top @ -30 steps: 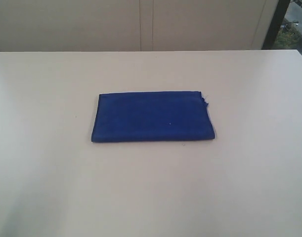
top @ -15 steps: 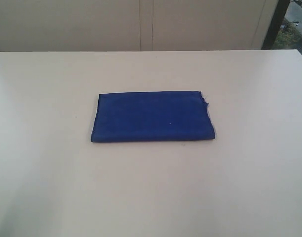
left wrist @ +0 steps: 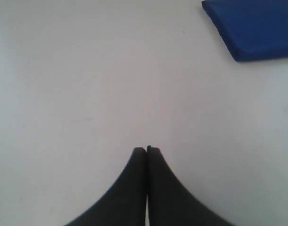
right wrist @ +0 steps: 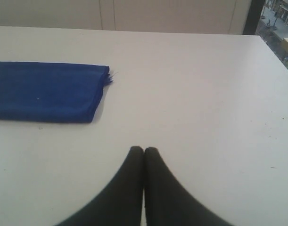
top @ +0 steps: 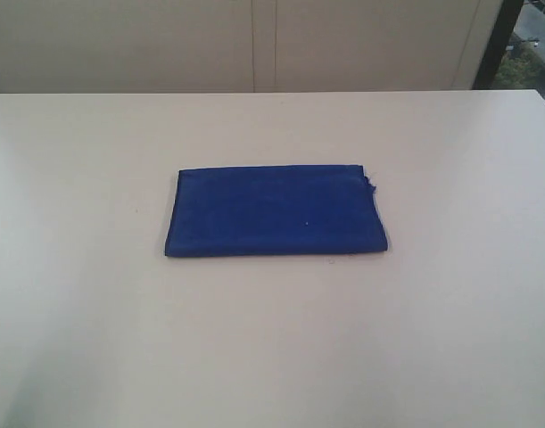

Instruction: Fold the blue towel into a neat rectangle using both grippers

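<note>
The blue towel [top: 275,210] lies folded into a flat rectangle near the middle of the white table [top: 272,348], with a small loose thread at its far right corner. Neither arm shows in the exterior view. In the left wrist view my left gripper [left wrist: 146,149] is shut with nothing in it, hanging over bare table well away from the towel's corner [left wrist: 255,28]. In the right wrist view my right gripper [right wrist: 144,149] is also shut and empty, over bare table apart from the towel's end [right wrist: 47,92].
A beige panelled wall [top: 254,45] runs behind the table's far edge. A dark frame and a window [top: 508,40] stand at the back right. The table's right edge [right wrist: 275,52] shows in the right wrist view.
</note>
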`<state>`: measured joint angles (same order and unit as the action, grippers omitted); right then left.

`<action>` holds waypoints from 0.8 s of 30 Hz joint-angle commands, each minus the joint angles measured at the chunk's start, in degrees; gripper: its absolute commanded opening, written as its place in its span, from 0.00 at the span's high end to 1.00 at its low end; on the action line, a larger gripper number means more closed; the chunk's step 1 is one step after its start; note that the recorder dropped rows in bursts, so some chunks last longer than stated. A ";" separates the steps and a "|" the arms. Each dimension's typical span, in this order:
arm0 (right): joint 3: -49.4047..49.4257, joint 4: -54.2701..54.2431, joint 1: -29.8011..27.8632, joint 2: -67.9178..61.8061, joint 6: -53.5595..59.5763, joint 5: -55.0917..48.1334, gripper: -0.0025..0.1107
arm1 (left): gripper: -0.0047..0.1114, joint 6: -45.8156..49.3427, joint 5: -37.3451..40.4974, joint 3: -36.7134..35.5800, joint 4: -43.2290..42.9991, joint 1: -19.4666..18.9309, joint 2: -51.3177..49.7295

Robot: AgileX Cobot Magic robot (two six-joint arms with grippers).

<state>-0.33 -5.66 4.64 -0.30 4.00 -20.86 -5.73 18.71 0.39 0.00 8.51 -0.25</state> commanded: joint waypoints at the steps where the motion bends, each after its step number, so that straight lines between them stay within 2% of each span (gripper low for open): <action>1: 0.33 0.13 -0.13 0.30 -0.15 0.74 0.98 | 0.96 2.32 0.54 -0.39 0.86 0.17 0.25; 24: 0.33 0.13 -0.13 0.30 -0.15 0.74 0.98 | 0.96 3.19 0.54 -0.39 0.86 0.17 0.25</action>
<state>-0.33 -5.66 4.64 -0.30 4.00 -20.86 -2.65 18.71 0.39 0.00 8.51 -0.25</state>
